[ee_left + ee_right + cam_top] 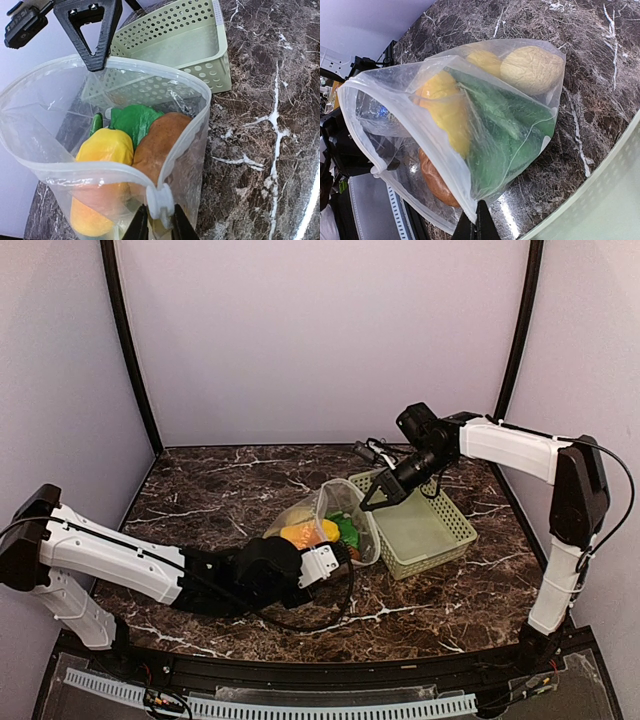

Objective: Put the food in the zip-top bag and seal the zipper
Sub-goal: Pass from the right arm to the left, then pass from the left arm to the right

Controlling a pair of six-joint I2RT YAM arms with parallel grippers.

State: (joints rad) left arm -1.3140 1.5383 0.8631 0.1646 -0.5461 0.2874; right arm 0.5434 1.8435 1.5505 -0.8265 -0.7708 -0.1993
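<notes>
Left end effector (159,222) pinches zipper (160,200) at six o'clock, right end effector (475,222) clamps zip-top bag (40,130); food (107,147) in, sealing seemingly next.

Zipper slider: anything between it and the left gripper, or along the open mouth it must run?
Nothing before the left gripper; the zipper slider sits at its fingertips. Along the mouth, the right gripper pinches the far rim.

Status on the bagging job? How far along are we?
Done: yellow rounded piece, green leafy cabbage and brown rounded piece sit inside the clear dotted plastic zip-top bag; light green perforated plastic basket shows no food. In hand: right jaws pinch the bag's far rim, left jaws pinch the white zipper slider. Left: mouth gapes open, zipper unsealed.
</notes>
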